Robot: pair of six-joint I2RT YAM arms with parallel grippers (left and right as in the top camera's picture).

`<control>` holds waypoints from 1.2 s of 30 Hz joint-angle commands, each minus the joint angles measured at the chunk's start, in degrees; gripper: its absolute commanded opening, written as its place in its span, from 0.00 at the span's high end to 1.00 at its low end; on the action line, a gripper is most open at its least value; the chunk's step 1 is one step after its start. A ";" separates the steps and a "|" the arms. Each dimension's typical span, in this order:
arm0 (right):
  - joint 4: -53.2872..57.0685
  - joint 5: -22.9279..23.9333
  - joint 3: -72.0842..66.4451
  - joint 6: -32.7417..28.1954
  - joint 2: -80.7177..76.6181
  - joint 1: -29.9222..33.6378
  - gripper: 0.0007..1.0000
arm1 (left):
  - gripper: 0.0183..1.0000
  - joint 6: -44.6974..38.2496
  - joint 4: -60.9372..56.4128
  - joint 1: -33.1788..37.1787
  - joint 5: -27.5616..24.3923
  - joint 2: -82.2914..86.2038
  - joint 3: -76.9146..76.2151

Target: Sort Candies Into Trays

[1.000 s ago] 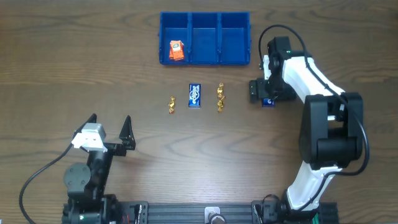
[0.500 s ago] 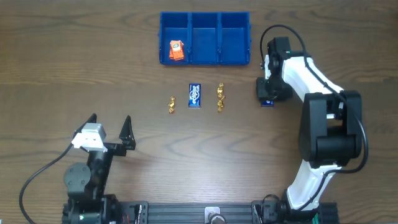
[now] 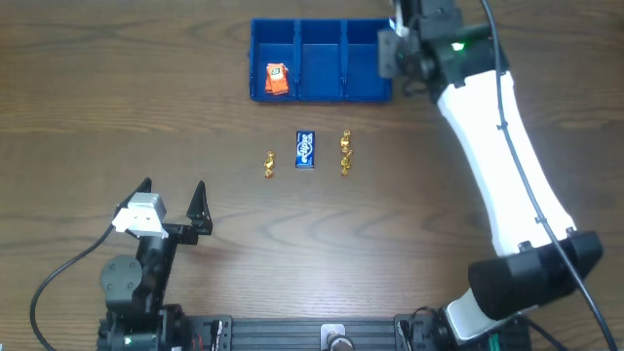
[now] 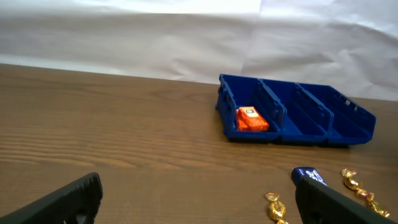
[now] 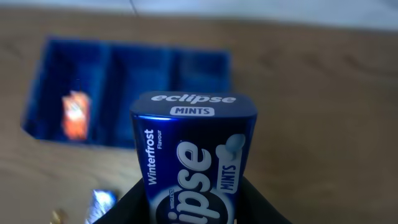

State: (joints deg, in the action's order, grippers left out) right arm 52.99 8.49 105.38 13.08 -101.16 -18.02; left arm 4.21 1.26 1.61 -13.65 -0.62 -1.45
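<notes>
Right gripper (image 3: 398, 51), clamped on a dark blue mint tin (image 5: 193, 149), has risen to the right end of the blue three-bin plastic tray (image 3: 322, 97), upper centre. One orange-wrapped candy (image 3: 278, 79) lies in its left bin. A blue packet (image 3: 305, 149) and gold-wrapped sweets (image 3: 345, 153) remain mid-frame, and the left gripper (image 3: 174, 195) gapes at lower left.

Dark wood-grain table (image 3: 117, 107), white paper backdrop (image 4: 124, 31) behind

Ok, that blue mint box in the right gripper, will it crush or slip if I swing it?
Probably not crush: the mint box shows flat faces and no denting where it is gripped, so it looks rigid. Its glossy surface could be slippery, and the right gripper holds only its lower end, so it might pivot.
</notes>
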 commanded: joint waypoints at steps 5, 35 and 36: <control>-17.09 2.21 0.52 8.63 -14.10 -6.67 0.67 | 0.00 -0.39 1.77 -0.24 -1.40 0.26 1.18; -23.37 9.92 0.74 9.64 -22.97 -10.54 0.00 | 0.00 -0.39 1.77 -0.24 -1.40 0.26 1.18; -22.36 9.92 1.57 9.64 -22.64 -10.56 0.00 | 0.00 -0.39 1.77 -0.24 -1.40 0.26 1.18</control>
State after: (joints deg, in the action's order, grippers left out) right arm 29.56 17.39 105.67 22.41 -123.17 -28.42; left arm 4.21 1.26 1.61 -13.65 -0.62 -1.45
